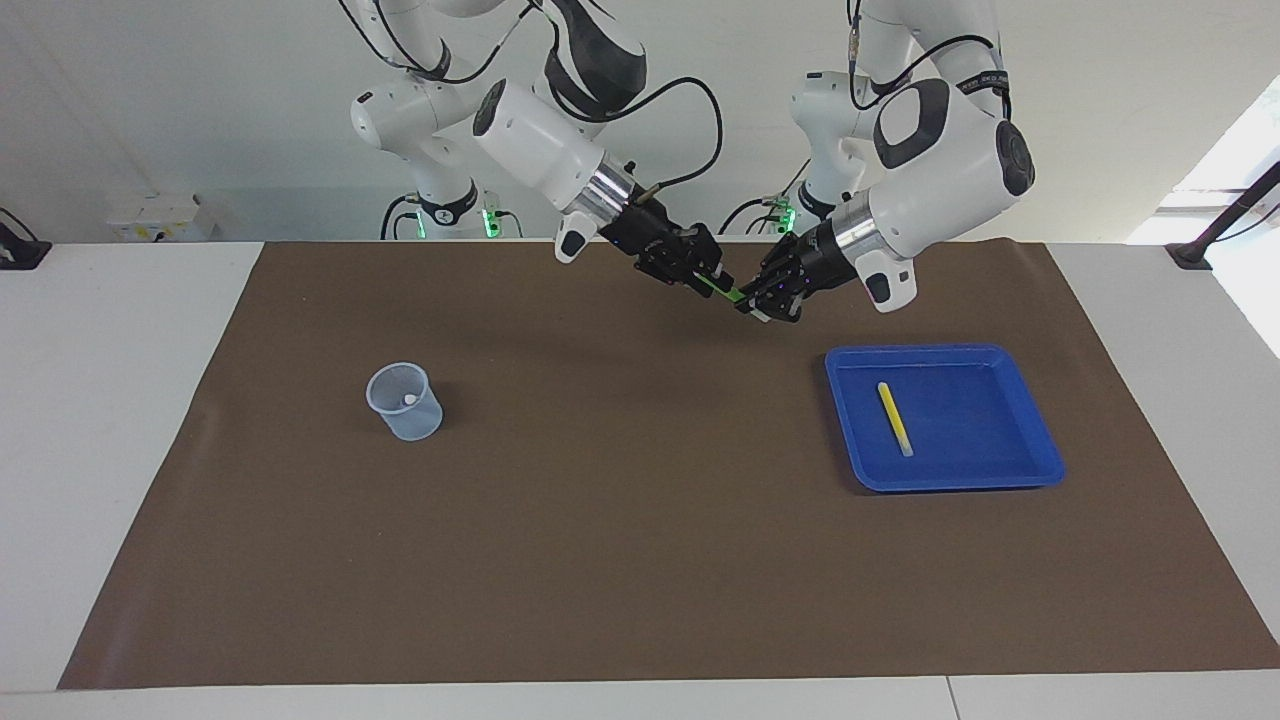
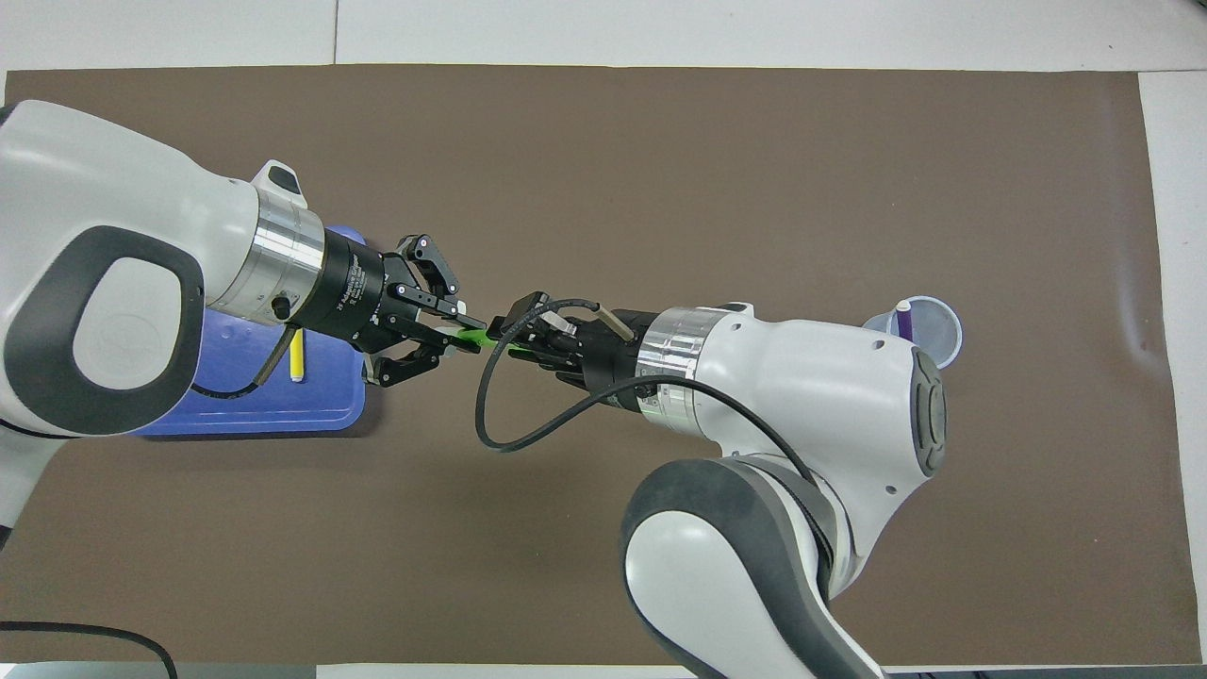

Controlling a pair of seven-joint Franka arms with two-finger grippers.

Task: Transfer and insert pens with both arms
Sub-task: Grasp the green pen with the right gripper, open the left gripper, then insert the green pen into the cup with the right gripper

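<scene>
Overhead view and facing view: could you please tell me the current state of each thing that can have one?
green pen: in the air over the mat, spanning both claws
left claw: shut on the green pen
right claw: at the green pen's other end, grip unclear
yellow pen: lying flat in the blue tray
blue tray: flat on the mat
purple pen: standing in the cup
cup: upright
</scene>
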